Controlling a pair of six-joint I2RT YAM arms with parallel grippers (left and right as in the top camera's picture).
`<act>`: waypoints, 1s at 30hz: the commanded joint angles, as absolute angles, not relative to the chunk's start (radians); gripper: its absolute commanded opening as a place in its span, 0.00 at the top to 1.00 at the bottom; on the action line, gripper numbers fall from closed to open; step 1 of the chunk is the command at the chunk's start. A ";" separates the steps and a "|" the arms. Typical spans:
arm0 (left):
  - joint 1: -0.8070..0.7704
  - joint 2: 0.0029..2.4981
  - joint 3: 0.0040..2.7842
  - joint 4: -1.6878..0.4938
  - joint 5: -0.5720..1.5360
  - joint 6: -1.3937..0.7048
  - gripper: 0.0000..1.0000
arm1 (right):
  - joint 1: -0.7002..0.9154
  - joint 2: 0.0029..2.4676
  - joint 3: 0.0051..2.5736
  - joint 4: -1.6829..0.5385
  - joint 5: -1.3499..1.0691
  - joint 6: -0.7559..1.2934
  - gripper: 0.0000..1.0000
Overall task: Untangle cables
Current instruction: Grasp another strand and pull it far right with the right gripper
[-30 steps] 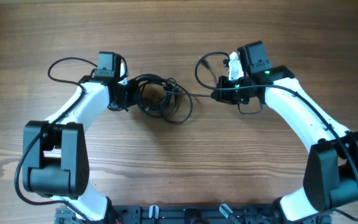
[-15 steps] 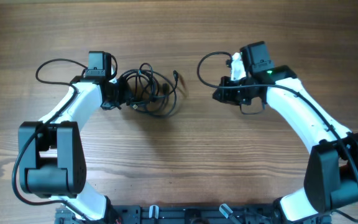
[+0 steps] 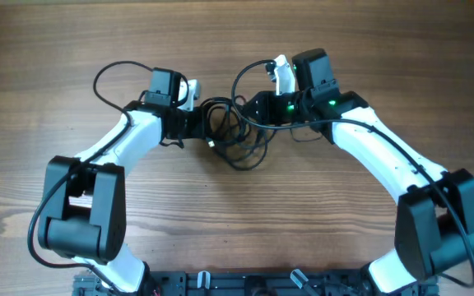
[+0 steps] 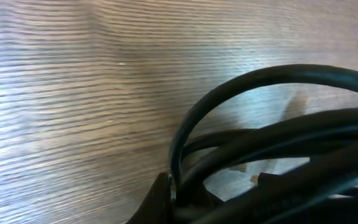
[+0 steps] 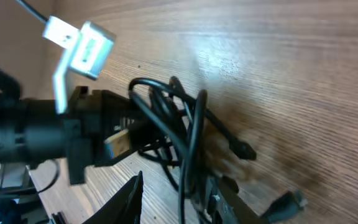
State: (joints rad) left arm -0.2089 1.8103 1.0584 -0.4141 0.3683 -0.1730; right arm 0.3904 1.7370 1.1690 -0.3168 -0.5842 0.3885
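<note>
cables [image 3: 235, 138]: black tangle on the table [image 3: 237, 222], midway between left and right edges
left tool [image 3: 194, 125]: clamped on the tangle's left side
right tool [image 3: 256, 108]: jaws partly apart, a strand between them

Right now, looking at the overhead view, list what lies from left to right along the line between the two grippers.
left gripper, closed on the tangle's left edge → cables → right gripper at the tangle's right edge
</note>
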 commanded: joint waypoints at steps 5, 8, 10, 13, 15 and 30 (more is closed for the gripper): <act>-0.247 1.820 1.053 -0.399 0.400 -0.133 0.96 | 0.395 1.823 1.176 -0.230 -0.604 0.404 0.64; -0.247 1.820 1.053 -0.399 0.400 -0.133 0.96 | 0.395 1.824 1.176 -0.218 -0.600 0.426 0.66; -0.247 1.820 1.053 -0.399 0.400 -0.133 0.96 | 0.395 1.826 1.176 -0.228 -0.600 0.422 0.76; -0.247 1.820 1.053 -0.399 0.400 -0.133 0.96 | 0.395 1.826 1.176 -0.229 -0.577 0.430 0.87; -0.247 1.820 1.053 -0.399 0.400 -0.133 0.96 | 0.395 1.826 1.176 -0.234 -0.529 0.476 0.96; -0.244 1.820 1.053 -0.442 0.076 -0.278 0.96 | 0.262 1.297 1.176 -0.324 -0.559 0.648 0.96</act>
State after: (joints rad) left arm -0.2470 1.8149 1.0576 -0.4320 0.1490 -0.2691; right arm 0.3161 1.3766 1.1683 -0.3122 -0.5499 0.5476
